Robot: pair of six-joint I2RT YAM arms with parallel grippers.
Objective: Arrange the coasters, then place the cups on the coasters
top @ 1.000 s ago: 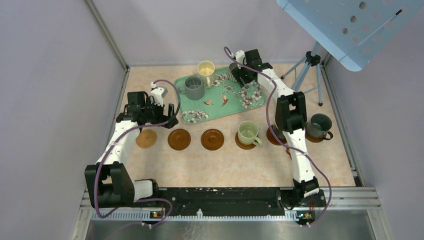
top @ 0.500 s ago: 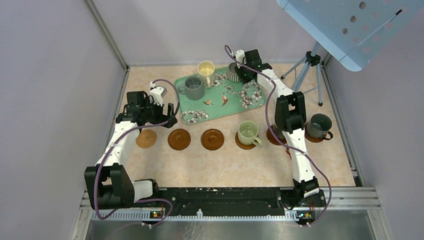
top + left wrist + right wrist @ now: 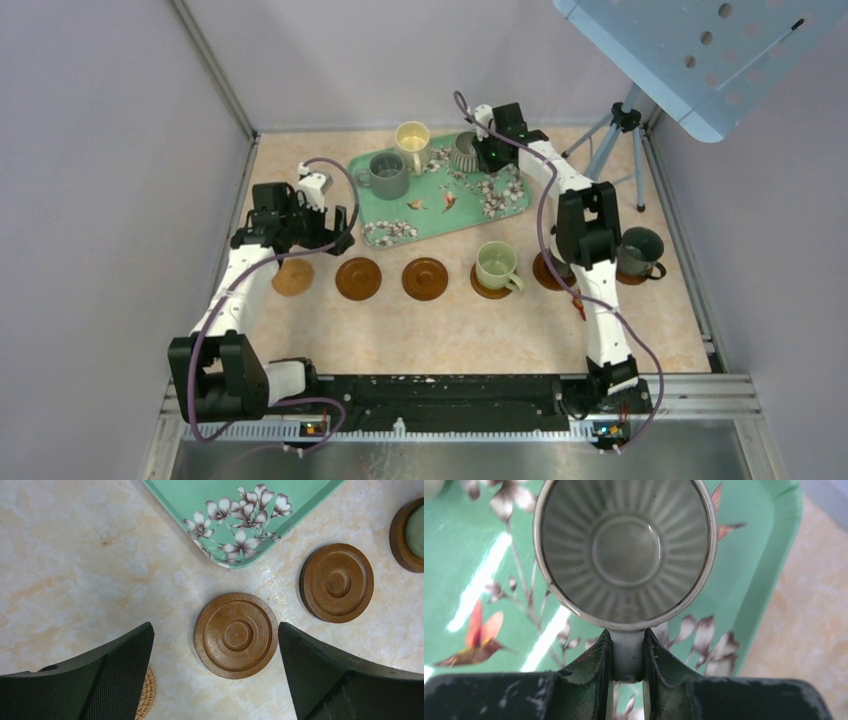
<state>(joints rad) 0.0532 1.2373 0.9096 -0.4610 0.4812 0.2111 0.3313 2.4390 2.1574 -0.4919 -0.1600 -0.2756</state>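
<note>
The right gripper (image 3: 628,645) is clamped on the handle of the ribbed mug (image 3: 626,550), one finger on each side of it; the mug is upright, mouth up, over the far right corner of the tray (image 3: 769,565), and whether its base touches the tray cannot be told. The cream mug (image 3: 411,138) stands at the tray's far edge and the grey mug (image 3: 388,174) near its left edge. The left gripper (image 3: 214,630) hangs with fingers wide apart, holding nothing, above a bare brown coaster (image 3: 235,635) just off the tray's near left corner. The coasters lie in a row across the middle of the table: a tan one (image 3: 292,278) nearest the left edge, then two bare brown ones, then one carrying the green mug (image 3: 496,264), one partly hidden behind the right arm, and one under the dark mug (image 3: 638,250) nearest the right edge
</note>
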